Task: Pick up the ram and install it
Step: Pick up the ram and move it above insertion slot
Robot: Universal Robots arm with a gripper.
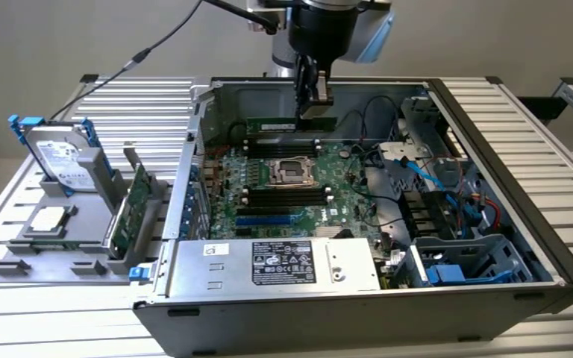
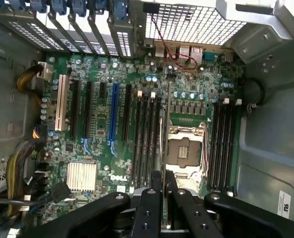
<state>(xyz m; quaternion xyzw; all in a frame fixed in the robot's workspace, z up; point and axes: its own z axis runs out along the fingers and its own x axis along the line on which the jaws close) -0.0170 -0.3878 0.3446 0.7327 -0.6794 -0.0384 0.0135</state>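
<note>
My pincer [image 1: 313, 110] is closed on the ram [image 1: 271, 124], gripping the thin green stick near its middle so that it reaches toward both nine and three o'clock in the exterior view. I hang inside the open computer case [image 1: 540, 231], with the ram lying level high above the motherboard [image 1: 266, 218]. It is over the strip between the processor socket and the slots at six o'clock from it, and only appears in the exterior view to be behind the bank of black memory slots [image 1: 281, 143] that lies at twelve o'clock from the processor socket [image 1: 292, 171]. The ram floats clear of those slots. A second bank of slots [image 1: 286, 196] lies at six o'clock from the socket, and past it at six o'clock is the power supply [image 1: 278, 262] with its label. Blue cables [image 1: 436, 179] run through the case at three o'clock from the board. Outside the case, at nine o'clock, a grey holder [image 1: 27, 257] on the slatted table [image 1: 38, 328] carries the hard drive [image 1: 63, 160] with blue rails and, just beside it, a larger green card [image 1: 132, 207] standing on edge. From the wrist view my fingers [image 2: 149, 208] are pressed close together around the ram's thin edge [image 2: 163, 144], above the socket [image 2: 184, 148] and a slot bank [image 2: 147, 134].
</note>
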